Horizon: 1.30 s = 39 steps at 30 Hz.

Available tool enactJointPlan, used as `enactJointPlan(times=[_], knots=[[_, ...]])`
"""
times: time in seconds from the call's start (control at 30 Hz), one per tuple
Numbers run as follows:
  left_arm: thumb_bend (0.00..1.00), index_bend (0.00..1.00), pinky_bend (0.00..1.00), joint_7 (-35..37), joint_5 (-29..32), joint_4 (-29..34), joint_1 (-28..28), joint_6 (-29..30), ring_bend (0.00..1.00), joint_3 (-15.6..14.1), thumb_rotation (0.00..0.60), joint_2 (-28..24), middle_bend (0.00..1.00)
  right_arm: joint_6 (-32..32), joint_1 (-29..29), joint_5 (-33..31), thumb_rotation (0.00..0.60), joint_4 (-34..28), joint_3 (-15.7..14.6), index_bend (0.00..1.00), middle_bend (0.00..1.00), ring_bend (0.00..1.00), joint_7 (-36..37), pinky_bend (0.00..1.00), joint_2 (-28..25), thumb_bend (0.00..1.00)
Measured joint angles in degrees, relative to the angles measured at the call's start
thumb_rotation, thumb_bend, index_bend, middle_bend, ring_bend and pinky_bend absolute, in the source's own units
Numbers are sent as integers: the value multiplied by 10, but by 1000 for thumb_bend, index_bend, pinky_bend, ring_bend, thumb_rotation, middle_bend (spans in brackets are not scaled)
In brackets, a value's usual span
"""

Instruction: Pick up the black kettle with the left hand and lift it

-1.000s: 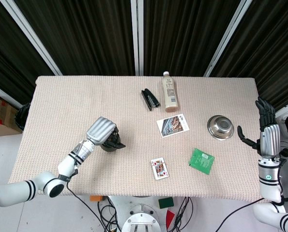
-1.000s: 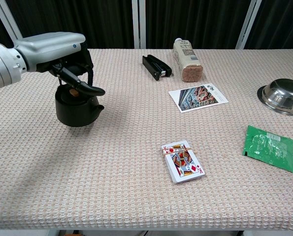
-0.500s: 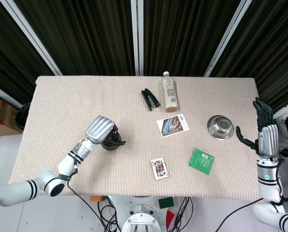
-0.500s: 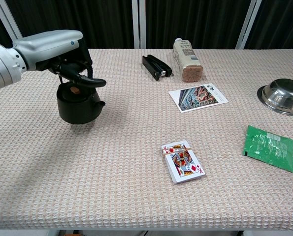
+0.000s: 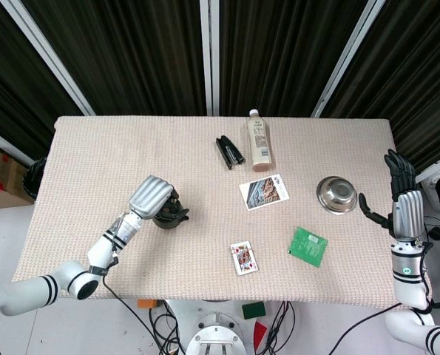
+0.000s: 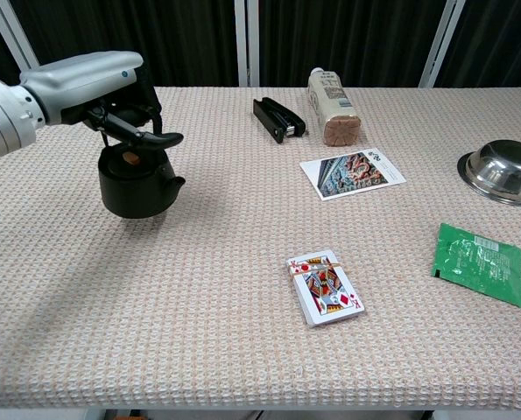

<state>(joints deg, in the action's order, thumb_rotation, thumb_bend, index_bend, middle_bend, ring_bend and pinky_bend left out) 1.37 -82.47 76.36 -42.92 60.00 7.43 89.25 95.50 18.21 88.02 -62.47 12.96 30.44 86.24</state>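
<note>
Left hand (image 6: 111, 83) has fingers curled around the black kettle (image 6: 137, 182) handle from above, suiting a lift; clearance off the table (image 6: 242, 350) appears slight.

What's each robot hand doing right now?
Left robot hand: closed on the handle of the black kettle.
Right robot hand: open, holding nothing, at the table edge near the steel bowl.

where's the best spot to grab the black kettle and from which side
By the arched handle over its lid, coming down from above. The black kettle is squat and round with a short spout at its right, so the body offers little purchase. The left hand already has its fingers hooked around that handle from above.
</note>
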Motion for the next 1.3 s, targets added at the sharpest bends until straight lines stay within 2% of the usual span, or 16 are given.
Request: enactJointPlan(times=[0.23,0.47,0.9,1.07,1.3], knots=[[318,1000,748,11,-5,-5,1,5,1000,0,391,1,1000,-1,0,0,600,1,0,0,0,0,0,15,2,327],[370,1000,749,15,-6,-7,1,6,1000,1,486,1,1000,-2,1,0,600,3,-1,0,0,0,0,15,3,327],[395,1000,760,11,-15,-17,1,24,1000,5,569,5,1000,-5,2,-1,600,8,-2,0,0,0,3,15,6,327],[408,1000,780,-5,-25,-29,1,47,1000,10,595,10,1000,-4,3,0,600,9,-1,0,0,0,3,15,6,327],[414,1000,781,-16,-34,-31,0,61,1000,14,599,10,1000,-4,3,0,600,7,-2,0,2,0,1,15,7,327]])
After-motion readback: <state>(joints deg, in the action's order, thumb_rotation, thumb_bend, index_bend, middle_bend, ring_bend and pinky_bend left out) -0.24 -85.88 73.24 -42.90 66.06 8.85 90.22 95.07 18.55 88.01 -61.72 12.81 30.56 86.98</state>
